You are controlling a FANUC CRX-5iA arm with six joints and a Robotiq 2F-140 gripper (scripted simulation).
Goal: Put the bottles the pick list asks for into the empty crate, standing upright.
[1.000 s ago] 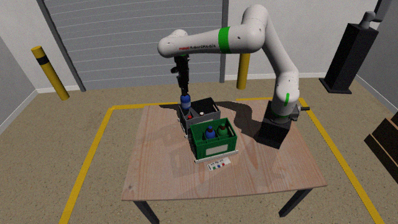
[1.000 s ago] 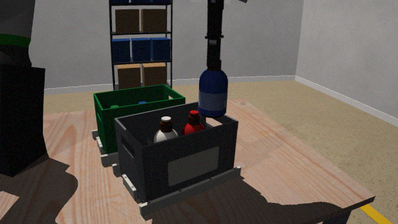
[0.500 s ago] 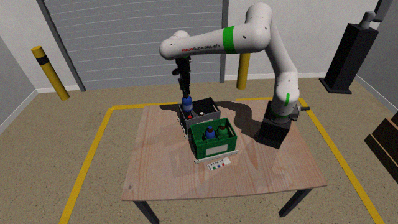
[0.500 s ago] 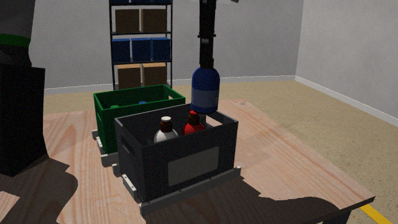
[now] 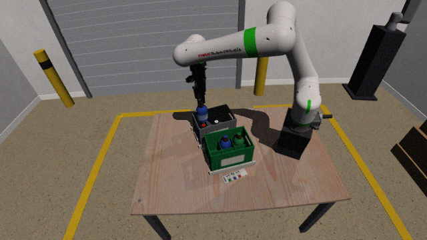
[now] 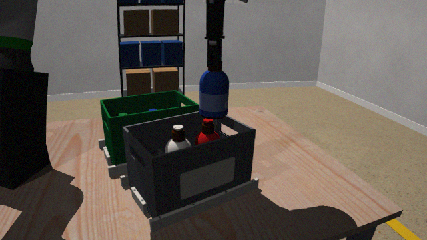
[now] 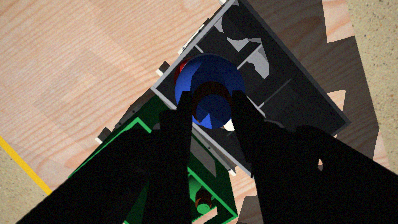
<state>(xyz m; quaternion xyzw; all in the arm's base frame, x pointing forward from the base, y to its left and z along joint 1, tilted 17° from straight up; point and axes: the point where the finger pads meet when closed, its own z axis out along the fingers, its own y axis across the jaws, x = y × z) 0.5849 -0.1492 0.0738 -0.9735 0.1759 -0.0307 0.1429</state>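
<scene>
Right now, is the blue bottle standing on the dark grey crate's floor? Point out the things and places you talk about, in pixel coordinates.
No, the gripper (image 6: 214, 67) holds the blue bottle (image 6: 213, 93) above.

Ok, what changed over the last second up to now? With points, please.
The blue bottle (image 5: 202, 117) (image 6: 214, 93) (image 7: 215, 67), held by the gripper (image 5: 201, 102) (image 6: 214, 63) (image 7: 211, 106), shifted toward the green crate (image 5: 217, 155) (image 6: 113, 133) (image 7: 150, 109), leftward in the exterior view. Nothing was newly grasped or released. The green crate and dark gray crate (image 5: 197, 131) (image 6: 167, 180) (image 7: 300, 72) stayed put.
</scene>
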